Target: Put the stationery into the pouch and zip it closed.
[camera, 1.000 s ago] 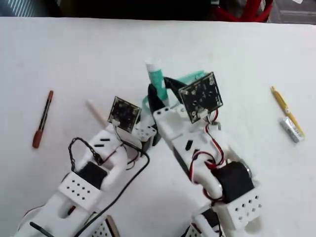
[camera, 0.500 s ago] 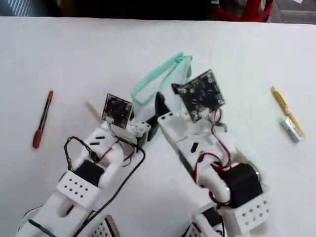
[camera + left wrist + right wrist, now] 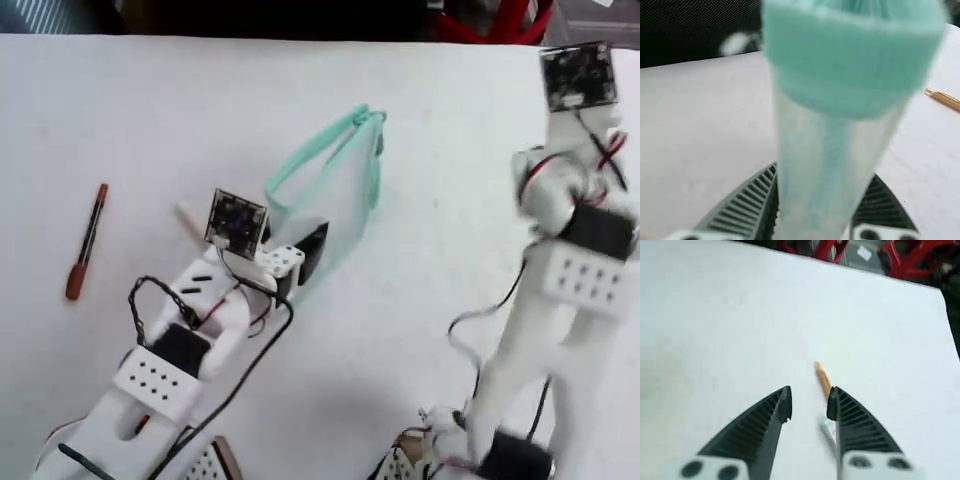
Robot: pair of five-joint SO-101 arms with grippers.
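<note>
The pouch [image 3: 335,195] is translucent with a teal zip rim and stands with its mouth toward the table's far side. My left gripper [image 3: 303,255] is shut on its near end. In the left wrist view the pouch [image 3: 840,100] rises between the ribbed fingers [image 3: 757,197]. My right arm [image 3: 575,230] stands at the table's right side. Its gripper [image 3: 809,402] is open above a yellow pen [image 3: 823,378] and a small silvery item [image 3: 829,432]. That yellow pen [image 3: 943,98] also lies to the right of the pouch. A red pen [image 3: 86,240] lies at the left.
A pale wooden stick [image 3: 192,222] lies beside the left arm's camera board [image 3: 236,220]. The white table [image 3: 200,110] ends at a dark far edge. Red metal frames [image 3: 910,260] stand beyond that edge.
My right arm has left the pouch and swung to the table's right side. The teal and white tube seen at the pouch mouth a second ago is out of sight. The left arm barely moved.
</note>
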